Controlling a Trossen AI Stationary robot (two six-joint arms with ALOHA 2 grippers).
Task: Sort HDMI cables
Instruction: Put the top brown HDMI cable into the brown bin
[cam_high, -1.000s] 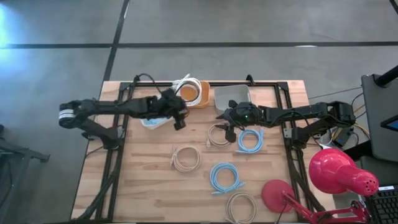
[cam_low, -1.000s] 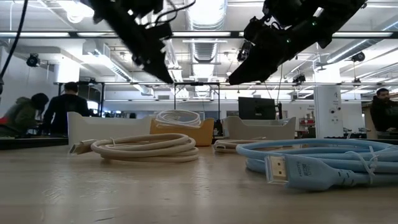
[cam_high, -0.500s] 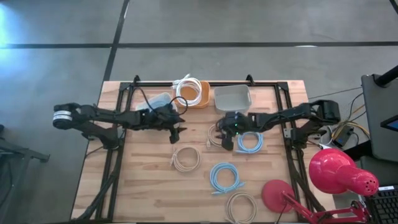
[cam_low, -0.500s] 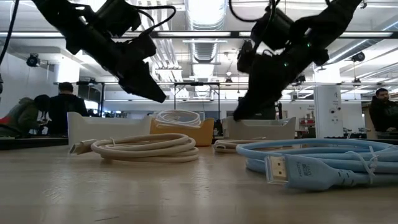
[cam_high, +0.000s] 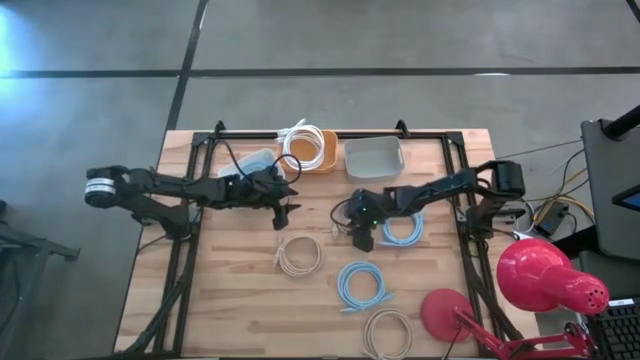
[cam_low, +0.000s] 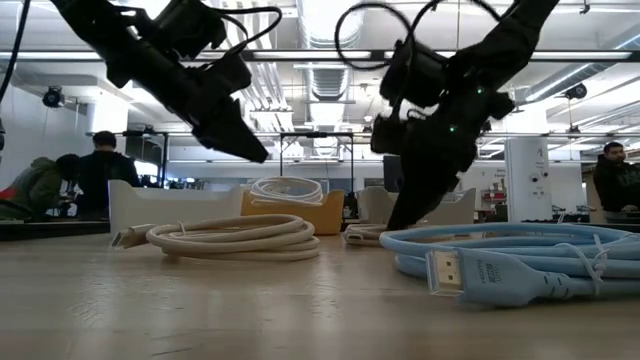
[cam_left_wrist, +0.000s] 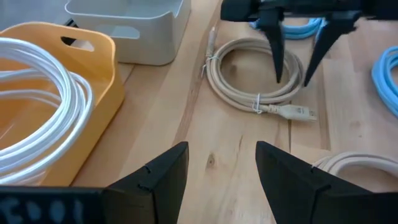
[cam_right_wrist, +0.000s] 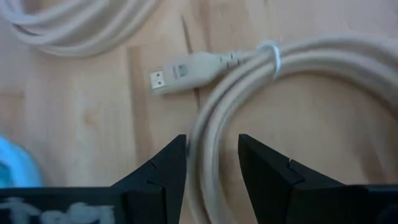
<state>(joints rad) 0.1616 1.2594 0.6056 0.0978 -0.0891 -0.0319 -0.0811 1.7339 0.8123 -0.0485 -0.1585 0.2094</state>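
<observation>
My right gripper (cam_high: 362, 238) (cam_right_wrist: 211, 142) is open and points down over a beige HDMI coil (cam_high: 347, 215) (cam_left_wrist: 255, 74) lying flat on the table. Its fingers stand on either side of the coil's strands (cam_right_wrist: 214, 155); in the left wrist view one finger (cam_left_wrist: 278, 62) is inside the ring and one outside. My left gripper (cam_high: 285, 213) (cam_left_wrist: 221, 152) is open and empty, above bare wood left of that coil. Two light blue coils (cam_high: 402, 228) (cam_high: 362, 285) and two more beige coils (cam_high: 300, 255) (cam_high: 388, 330) lie on the table. A white coil (cam_high: 300, 142) sits in the orange bin.
Three bins stand along the far edge: a pale one (cam_high: 252, 162), the orange one (cam_high: 325, 152) and a grey one (cam_high: 374, 157). A red desk lamp (cam_high: 545, 280) stands at the near right corner. People sit in the room beyond the table (cam_low: 100, 175).
My right gripper has moved toward the table's near edge and come down until its fingers straddle the beige coil's strands. My left gripper drew away from the pale bin toward the near edge and lower, then kept still over the last half second.
</observation>
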